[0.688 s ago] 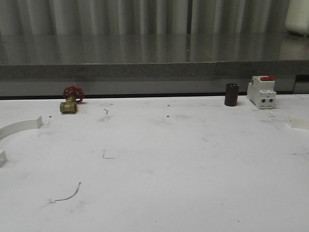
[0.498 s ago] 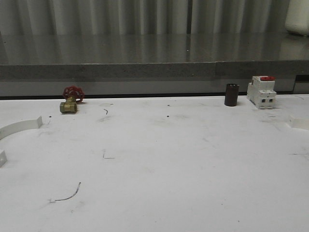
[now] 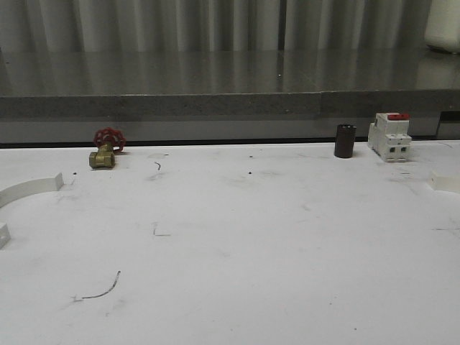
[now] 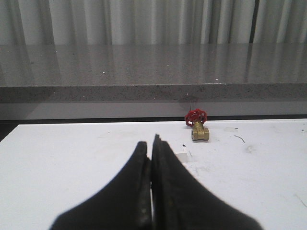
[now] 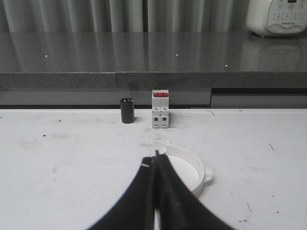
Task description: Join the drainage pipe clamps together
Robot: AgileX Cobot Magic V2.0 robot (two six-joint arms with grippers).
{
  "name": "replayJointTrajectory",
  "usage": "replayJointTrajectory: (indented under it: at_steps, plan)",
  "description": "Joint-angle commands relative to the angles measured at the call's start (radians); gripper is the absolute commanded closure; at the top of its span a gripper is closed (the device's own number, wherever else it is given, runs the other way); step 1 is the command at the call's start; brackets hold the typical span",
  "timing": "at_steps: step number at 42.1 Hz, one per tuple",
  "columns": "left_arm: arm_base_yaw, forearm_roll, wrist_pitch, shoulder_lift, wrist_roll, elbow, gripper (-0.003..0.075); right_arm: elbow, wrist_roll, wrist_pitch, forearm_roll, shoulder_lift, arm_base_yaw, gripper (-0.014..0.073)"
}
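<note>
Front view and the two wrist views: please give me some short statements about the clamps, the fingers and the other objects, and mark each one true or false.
1. The two clamp halves are already joined into a ring. False: the left clamp half lies at the table's left edge, the right clamp half far to the right.
2. The left gripper has its fingers closed and empty. True.
3. The brass valve has a blue handwheel. False: it is red.
4. The dark cylinder stands upright beside the breaker. True.
5. The right gripper holds a clamp half. False: its closed fingers hold nothing.
</note>
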Motion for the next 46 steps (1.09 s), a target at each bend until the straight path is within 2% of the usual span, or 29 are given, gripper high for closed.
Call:
replayJointTrajectory:
  at_steps: [1,8,13,22,30,36,46]
  plan:
    - [0.000,0.000,-0.105,-0.008,-0.011,0.023,0.0741,-0.006,-0.011,-0.097,-0.005,-0.015,0.003,0.0660]
    - [0.000,0.000,-0.246,-0.008,-0.011,-0.014,0.0741,-0.070,-0.011,-0.081,0.016,-0.015,0.003,0.0660]
    - [0.000,0.000,-0.208,-0.007,-0.011,-0.125,0.0741,-0.212,-0.011,0.038,0.025,-0.011,0.003,0.0660]
    - [0.000,0.000,-0.057,0.022,-0.011,-0.396,0.0741,-0.504,-0.011,0.237,0.024,0.125,0.003,0.0660]
    - [0.000,0.008,0.249,0.224,-0.011,-0.672,0.0741,-0.720,-0.011,0.357,0.024,0.358,0.003,0.0660]
    - [0.000,0.008,0.364,0.370,-0.011,-0.706,0.0741,-0.729,-0.011,0.390,0.024,0.482,0.003,0.0660]
    - [0.000,0.006,0.413,0.504,-0.011,-0.696,0.0741,-0.729,-0.011,0.513,0.024,0.615,0.003,0.0660]
